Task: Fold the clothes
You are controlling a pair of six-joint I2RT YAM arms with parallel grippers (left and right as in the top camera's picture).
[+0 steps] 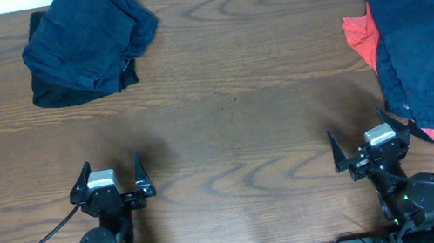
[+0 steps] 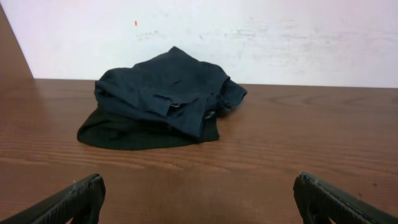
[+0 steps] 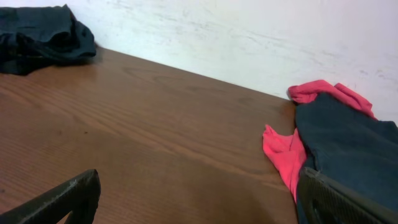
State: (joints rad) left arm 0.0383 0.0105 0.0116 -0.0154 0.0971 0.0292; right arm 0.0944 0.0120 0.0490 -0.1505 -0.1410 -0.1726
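Note:
A crumpled pile of dark navy shorts (image 1: 88, 39) over a black piece lies at the far left; it also shows in the left wrist view (image 2: 165, 99) and at the far left of the right wrist view (image 3: 40, 37). A stack of navy shorts (image 1: 428, 33) on red-orange pieces (image 1: 360, 36) lies at the right edge; the right wrist view shows the navy fabric (image 3: 348, 149) and the red fabric (image 3: 283, 152). My left gripper (image 1: 111, 181) (image 2: 196, 199) is open and empty at the front left. My right gripper (image 1: 370, 140) (image 3: 196, 199) is open and empty, just left of the stack.
The wooden table (image 1: 233, 110) runs between the two piles. A white wall (image 2: 249, 37) stands behind the table's far edge. The arm bases and cables sit at the front edge.

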